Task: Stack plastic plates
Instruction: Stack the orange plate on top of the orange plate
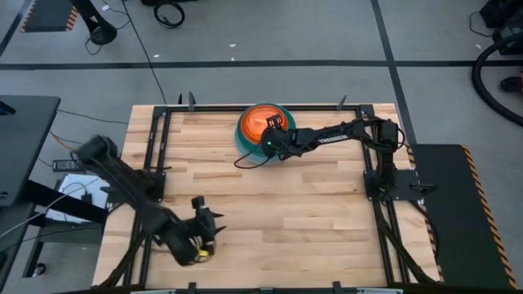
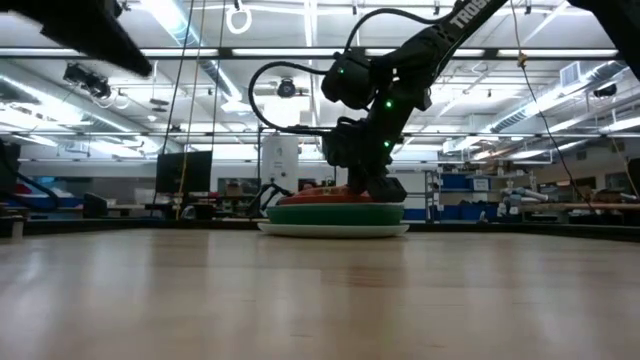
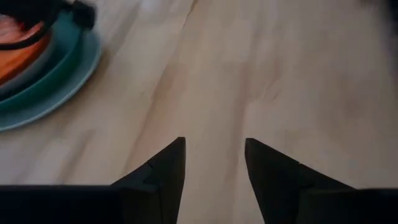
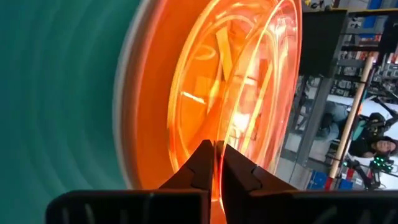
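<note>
The plastic plates sit in one stack (image 1: pixel 255 124) near the middle of the table's far edge. A light blue plate (image 3: pixel 62 93) is at the bottom, with teal (image 4: pixel 56 93), dark green (image 2: pixel 335 212) and red-orange (image 4: pixel 149 124) above, and translucent orange plates (image 4: pixel 249 81) on top. My right gripper (image 4: pixel 215 158) is at the stack's right side (image 1: pixel 274 137), shut on an orange plate. My left gripper (image 3: pixel 214 146) hovers open over bare wood near the table's near-left corner (image 1: pixel 212 216), far from the stack. I see no lime green or beige plate. My right gripper pinches the rim (image 4: pixel 219 138) of a translucent orange plate on top of the stack between its two fingers (image 4: pixel 199 169). In the low view it comes down from above onto the stack's right side (image 2: pixel 375 185). Whether the plate is lifted off the ones below, I cannot tell.
Bare wood (image 1: pixel 286 204) stretches between the stack and the near edge. A black metal frame (image 1: pixel 159 163) runs along the table's left, right and far sides. A black cable (image 1: pixel 245 162) loops beside the stack. A small yellow item (image 1: pixel 202 254) is part of my left gripper's wrist.
</note>
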Controlling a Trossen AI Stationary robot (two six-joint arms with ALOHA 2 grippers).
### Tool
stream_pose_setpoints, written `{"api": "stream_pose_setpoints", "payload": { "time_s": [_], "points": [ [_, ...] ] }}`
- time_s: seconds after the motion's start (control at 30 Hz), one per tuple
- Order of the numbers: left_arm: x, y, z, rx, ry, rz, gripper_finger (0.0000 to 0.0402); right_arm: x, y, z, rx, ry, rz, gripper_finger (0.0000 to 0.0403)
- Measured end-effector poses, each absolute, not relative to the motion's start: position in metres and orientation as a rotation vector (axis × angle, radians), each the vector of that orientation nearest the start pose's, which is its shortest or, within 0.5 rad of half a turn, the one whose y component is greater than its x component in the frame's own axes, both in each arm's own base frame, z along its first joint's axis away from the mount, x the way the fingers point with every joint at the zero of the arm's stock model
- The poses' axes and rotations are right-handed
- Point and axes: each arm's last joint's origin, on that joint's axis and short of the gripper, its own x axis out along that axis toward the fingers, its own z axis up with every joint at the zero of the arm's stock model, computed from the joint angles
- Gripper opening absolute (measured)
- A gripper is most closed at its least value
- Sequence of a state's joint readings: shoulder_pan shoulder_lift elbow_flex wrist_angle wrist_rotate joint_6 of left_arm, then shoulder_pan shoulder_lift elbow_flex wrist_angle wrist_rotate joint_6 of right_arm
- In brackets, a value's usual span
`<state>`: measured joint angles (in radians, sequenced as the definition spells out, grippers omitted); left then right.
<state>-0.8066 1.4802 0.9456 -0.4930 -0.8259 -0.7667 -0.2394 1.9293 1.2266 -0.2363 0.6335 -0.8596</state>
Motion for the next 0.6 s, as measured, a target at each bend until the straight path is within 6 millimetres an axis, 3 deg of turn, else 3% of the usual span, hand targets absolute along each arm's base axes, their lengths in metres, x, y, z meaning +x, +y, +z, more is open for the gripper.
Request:
{"api": "stream_pose_setpoints", "payload": {
  "time_s": [0.1, 0.3, 0.6],
  "points": [
    [0.200, -0.173, 0.214, -0.082, 0.491, 0.192, 0.0171, 0.378, -0.111, 0.165, -0.924, 1.232, -0.348, 0.0037],
    [0.199, -0.147, 0.190, -0.192, 0.261, 0.021, 0.0171, 0.380, -0.112, 0.167, -0.933, 1.209, -0.351, 0.0069],
    [0.214, -0.116, 0.188, -0.203, 0.168, -0.051, 0.0171, 0.382, -0.107, 0.168, -0.960, 1.202, -0.359, 0.0115]
  ]
}}
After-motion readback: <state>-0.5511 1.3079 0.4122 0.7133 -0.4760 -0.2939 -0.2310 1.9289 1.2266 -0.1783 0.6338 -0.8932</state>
